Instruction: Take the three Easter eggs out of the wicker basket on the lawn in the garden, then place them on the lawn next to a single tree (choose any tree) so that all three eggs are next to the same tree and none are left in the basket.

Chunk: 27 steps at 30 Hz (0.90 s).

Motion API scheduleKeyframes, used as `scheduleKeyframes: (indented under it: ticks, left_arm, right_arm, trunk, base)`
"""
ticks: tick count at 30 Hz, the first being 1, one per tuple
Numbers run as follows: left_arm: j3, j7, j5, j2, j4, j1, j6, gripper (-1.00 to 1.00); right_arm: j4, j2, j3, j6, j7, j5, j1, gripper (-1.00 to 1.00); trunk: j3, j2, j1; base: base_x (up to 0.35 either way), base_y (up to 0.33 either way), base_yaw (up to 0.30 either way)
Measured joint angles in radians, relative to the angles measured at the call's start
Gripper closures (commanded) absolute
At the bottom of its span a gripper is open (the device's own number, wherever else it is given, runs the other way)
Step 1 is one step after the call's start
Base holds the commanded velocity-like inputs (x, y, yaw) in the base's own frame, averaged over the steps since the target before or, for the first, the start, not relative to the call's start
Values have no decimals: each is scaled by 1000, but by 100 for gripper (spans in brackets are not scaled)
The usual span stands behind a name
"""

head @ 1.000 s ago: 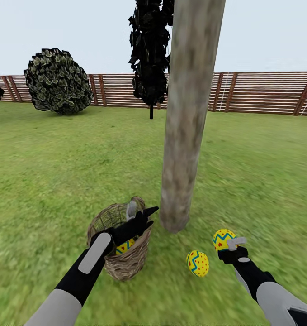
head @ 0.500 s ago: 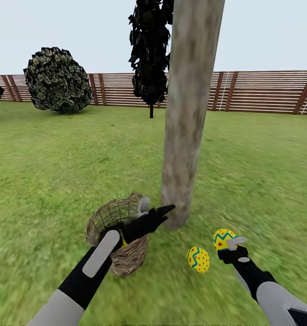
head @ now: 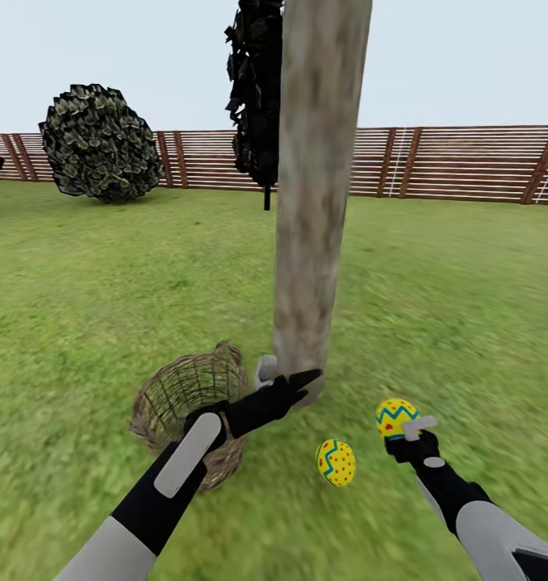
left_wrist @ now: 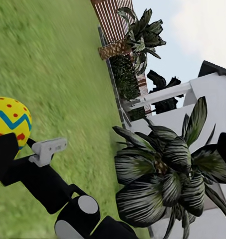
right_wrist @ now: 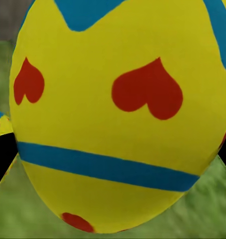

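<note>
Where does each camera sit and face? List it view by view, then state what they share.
Head view: on the head, facing forward and down at the thick grey-brown tree trunk, round brown wicker basket and green lawn; both arms, left pincer and right pincer show.
Left wrist view: on the left arm, facing across the lawn at the right pincer.
Right wrist view: on the right arm, against the yellow blue-banded egg; black fingertips at its sides.
Shared: that egg, in all three.
</note>
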State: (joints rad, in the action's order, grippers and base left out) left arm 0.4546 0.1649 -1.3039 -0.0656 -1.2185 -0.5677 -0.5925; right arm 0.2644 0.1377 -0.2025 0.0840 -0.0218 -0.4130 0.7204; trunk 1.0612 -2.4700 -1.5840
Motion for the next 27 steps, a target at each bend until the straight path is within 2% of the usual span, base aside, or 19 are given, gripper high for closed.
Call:
scheduleKeyframes:
  ticks: [3,4,6,8,12,14,17,27]
  left_arm:
    - [0,0,0,0,0,0,1,-100]
    - [0,0,-1,1,0,0,1,-100]
    - [-1,0,-1,1,0,0,3,-100]
    - [-2,1,-1,2,0,1,4,-100]
    - [-1,1,-1,2,0,2,7,-100]
    - [-1,1,-1,1,0,2,7,-100]
    - [0,1,-1,0,0,2,7,-100]
    - [0,1,-1,0,0,2,7,-100]
  right_arm:
    - [-4,-4,1,0,7,-2,0,100]
    - [-5,-6,5,0,8,-17,0,100]
    - [-5,-14,23,1,3,-75,0,100]
    - [-5,-17,26,1,1,-90,0,100]
    - [-6,-18,26,1,1,-94,0,100]
    - [-5,-17,26,1,1,-95,0,100]
    - [-4,-16,26,3,1,-93,0,100]
    - [1,-16,22,4,0,-85,0,100]
  trunk:
    - [0,0,0]
    - [0,0,0]
    - [0,0,0]
    - [0,0,0]
    - [0,0,0]
    - [6,-14,-8]
    - [16,-30,-17]
    - [55,-32,-21]
  base:
    - [84,-322,31]
    - [135,-235,211]
    - [118,-98,269]
    - [32,-21,287]
    - [3,-2,291]
    - [0,0,162]
    - [0,0,22]
    - [0,0,1]
